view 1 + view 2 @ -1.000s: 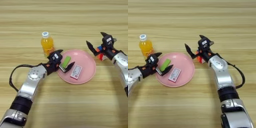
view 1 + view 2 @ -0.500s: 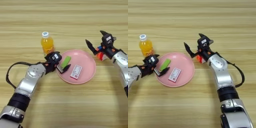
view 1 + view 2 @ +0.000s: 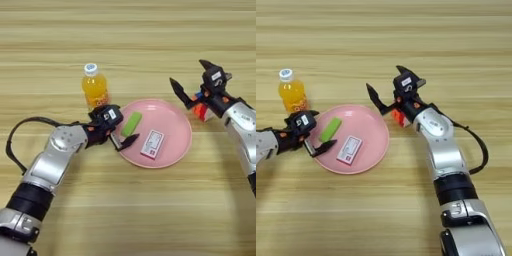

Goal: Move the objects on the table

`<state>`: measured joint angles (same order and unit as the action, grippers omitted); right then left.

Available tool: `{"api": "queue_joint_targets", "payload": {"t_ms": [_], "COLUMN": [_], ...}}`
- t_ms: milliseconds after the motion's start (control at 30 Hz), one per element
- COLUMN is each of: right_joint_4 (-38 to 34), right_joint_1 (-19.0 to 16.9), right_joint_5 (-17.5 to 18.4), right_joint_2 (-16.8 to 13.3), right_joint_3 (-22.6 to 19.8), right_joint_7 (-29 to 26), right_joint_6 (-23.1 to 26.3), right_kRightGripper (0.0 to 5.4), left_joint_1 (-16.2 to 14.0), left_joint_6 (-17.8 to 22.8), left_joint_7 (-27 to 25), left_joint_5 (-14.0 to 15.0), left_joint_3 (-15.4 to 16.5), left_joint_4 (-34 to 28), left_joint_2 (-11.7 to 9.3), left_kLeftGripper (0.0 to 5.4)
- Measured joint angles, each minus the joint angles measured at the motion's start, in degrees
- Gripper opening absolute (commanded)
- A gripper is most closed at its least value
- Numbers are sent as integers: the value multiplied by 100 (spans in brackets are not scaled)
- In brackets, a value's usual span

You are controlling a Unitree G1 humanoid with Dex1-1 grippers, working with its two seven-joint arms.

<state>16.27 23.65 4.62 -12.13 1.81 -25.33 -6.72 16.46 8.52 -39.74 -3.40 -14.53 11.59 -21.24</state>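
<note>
An orange-juice bottle [image 3: 95, 90] with a white cap stands upright on the table [image 3: 125, 30], left of the round pink plate [image 3: 176, 150]. On the plate lie a flat green bar [image 3: 132, 123] and a pink-and-white card box [image 3: 152, 144]. My left gripper [image 3: 122, 134] is open at the plate's left rim. The bar's near end lies by its mouth, and one finger reaches over the plate below the bar. My right gripper [image 3: 192, 80] is spread wide open just right of the plate. The multicoloured cube [image 3: 202, 111] sits beneath its wrist, partly hidden.
The bottle stands close behind my left gripper's body. A black cable loops from the left forearm [image 3: 52, 162] over the table. My right forearm [image 3: 443, 145] runs down the picture from the cube.
The left gripper's lower finger has drawn back a little from between the bar and the box toward the plate's rim. The right gripper has barely moved.
</note>
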Motion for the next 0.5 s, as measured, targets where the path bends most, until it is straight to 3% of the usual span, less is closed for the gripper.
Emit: {"api": "queue_joint_targets", "payload": {"t_ms": [500], "right_joint_4": [-555], "right_joint_1": [-141], "right_joint_5": [0], "right_joint_2": [96], "right_joint_3": [42], "right_joint_7": [128], "right_joint_6": [208], "right_kRightGripper": [537], "left_joint_1": [278], "left_joint_6": [103], "left_joint_7": [-446], "left_joint_5": [-56], "left_joint_3": [-181], "left_joint_4": [243], "left_joint_2": [-46], "left_kLeftGripper": [540]}}
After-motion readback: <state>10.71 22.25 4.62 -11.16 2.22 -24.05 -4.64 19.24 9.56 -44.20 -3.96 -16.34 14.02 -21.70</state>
